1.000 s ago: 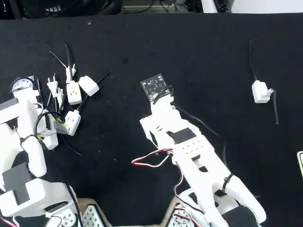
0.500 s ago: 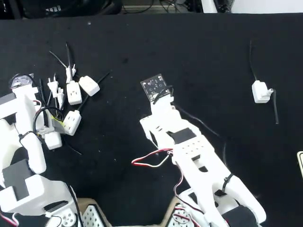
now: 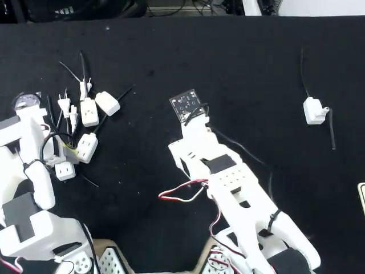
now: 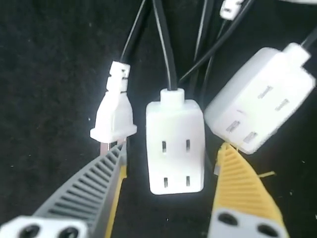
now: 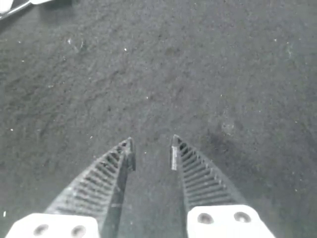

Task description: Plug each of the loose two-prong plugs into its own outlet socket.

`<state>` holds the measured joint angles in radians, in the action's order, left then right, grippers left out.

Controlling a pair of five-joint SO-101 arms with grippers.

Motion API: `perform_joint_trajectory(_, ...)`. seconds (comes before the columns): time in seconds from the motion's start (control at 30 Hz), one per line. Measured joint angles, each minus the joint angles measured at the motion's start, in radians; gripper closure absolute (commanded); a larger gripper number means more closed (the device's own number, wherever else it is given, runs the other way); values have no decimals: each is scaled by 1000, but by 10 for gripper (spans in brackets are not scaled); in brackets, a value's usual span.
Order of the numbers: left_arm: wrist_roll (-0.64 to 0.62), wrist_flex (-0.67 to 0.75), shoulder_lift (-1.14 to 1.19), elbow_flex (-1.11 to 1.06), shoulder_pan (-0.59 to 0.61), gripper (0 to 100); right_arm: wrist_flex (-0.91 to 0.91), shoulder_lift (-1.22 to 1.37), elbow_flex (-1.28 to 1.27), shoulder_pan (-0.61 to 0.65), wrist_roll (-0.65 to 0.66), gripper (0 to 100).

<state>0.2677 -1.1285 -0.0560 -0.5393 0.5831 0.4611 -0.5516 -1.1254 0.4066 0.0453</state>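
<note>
My left gripper (image 4: 172, 150) is open, its grey and yellow fingers on either side of a white two-outlet socket block (image 4: 176, 148) without touching it. In the high view this block (image 3: 64, 170) lies at the left of the black table. A white two-prong plug (image 4: 113, 116) lies just past the grey finger. A second socket block (image 4: 257, 114) sits beside the yellow finger, also seen from above (image 3: 85, 147). My right gripper (image 5: 152, 144) hovers over bare black cloth near the table's middle, open a little and holding nothing.
More white socket blocks (image 3: 89, 111) and loose plugs (image 3: 64, 104) with tangled black cords cluster at the back left. A lone white plug unit (image 3: 313, 110) with a cord lies at the far right. The right arm (image 3: 222, 171) stretches across the front centre.
The socket block by my left gripper has slid slightly toward the front, and it now lies free between the open fingers. The left arm has hardly moved. The right arm has not moved.
</note>
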Motion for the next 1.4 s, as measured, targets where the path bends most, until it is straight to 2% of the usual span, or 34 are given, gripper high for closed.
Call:
perform_joint_trajectory(0.2, 0, 25, 2, -28, -3, 741, 0, 0, 0, 0, 0, 892)
perform_joint_trajectory(0.37, 0, 25, 2, -28, -3, 964, 0, 0, 0, 0, 0, 892)
perform_joint_trajectory(0.4, 0, 25, 2, -28, -5, 976, 0, 0, 0, 0, 0, 892)
perform_joint_trajectory(0.47, 0, 25, 2, -28, -18, 940, 0, 0, 0, 0, 0, 892)
perform_joint_trajectory(0.6, 0, 14, 0, -25, -66, 956, 0, 0, 0, 0, 0, 892)
perform_joint_trajectory(0.73, 0, -110, -9, 49, -101, 957, 0, 0, 0, 0, 0, 892)
perform_joint_trajectory(0.93, 0, -310, -115, 275, -114, 957, 0, 0, 0, 0, 0, 893)
perform_joint_trajectory(1.1, -60, -345, -129, 347, -118, 957, 0, 0, 0, -20, 0, 894)
perform_joint_trajectory(1.23, -149, -350, -129, 325, -226, 957, 0, 0, 0, -166, -72, 895)
perform_joint_trajectory(1.4, -118, -298, -129, 203, -493, 955, 0, 0, 0, -328, -229, 895)
